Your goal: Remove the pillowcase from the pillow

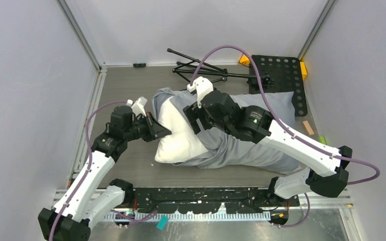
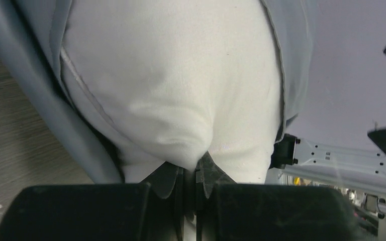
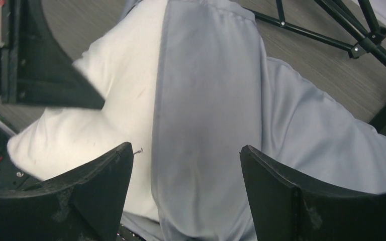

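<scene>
No text, label, brand or number is legible in any view.

Bright and even from overhead, with faint soft shadows beneath the arms (image 1: 96, 169). Crisp in the top view. Softly blurred close up in both wrist views: near-black, featureless on the fingers (image 3: 95, 196) of the right gripper (image 3: 184, 150), washed pale across the pillow (image 2: 171, 75).

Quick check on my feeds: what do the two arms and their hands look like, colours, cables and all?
The left arm and right arm have white link shells and black joint housings; a purple cable runs along each. The left hand and right hand are black, each topped by a small white block. Fingers are matte black wedges, scuffed near the base.
</scene>
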`<state>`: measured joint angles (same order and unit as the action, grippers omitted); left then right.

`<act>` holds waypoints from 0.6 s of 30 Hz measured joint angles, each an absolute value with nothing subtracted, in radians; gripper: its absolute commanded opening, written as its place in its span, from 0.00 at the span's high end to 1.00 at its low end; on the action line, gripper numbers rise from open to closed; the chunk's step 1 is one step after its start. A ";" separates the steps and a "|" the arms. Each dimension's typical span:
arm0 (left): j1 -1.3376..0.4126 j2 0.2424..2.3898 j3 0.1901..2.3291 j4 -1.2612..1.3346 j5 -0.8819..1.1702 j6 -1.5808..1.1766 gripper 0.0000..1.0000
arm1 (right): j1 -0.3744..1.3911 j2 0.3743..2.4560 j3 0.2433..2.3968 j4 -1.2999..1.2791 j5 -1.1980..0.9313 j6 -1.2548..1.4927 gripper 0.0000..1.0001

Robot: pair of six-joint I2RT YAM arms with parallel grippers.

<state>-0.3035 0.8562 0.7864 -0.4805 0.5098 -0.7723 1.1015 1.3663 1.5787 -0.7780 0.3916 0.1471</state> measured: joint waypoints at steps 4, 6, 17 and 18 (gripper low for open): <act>-0.422 0.837 0.771 -0.459 0.501 -0.777 0.90 | 1.042 1.382 1.578 -0.779 0.393 0.190 0.15; -0.478 0.835 0.770 -0.461 0.493 -0.768 0.54 | 1.020 1.386 1.578 -0.779 0.400 0.207 0.15; -0.398 0.794 0.778 -0.526 0.353 -0.712 0.07 | 0.988 1.385 1.565 -0.814 0.404 0.247 0.14; -0.345 0.813 0.779 -0.514 0.379 -0.725 0.06 | 0.988 1.385 1.565 -0.821 0.404 0.247 0.14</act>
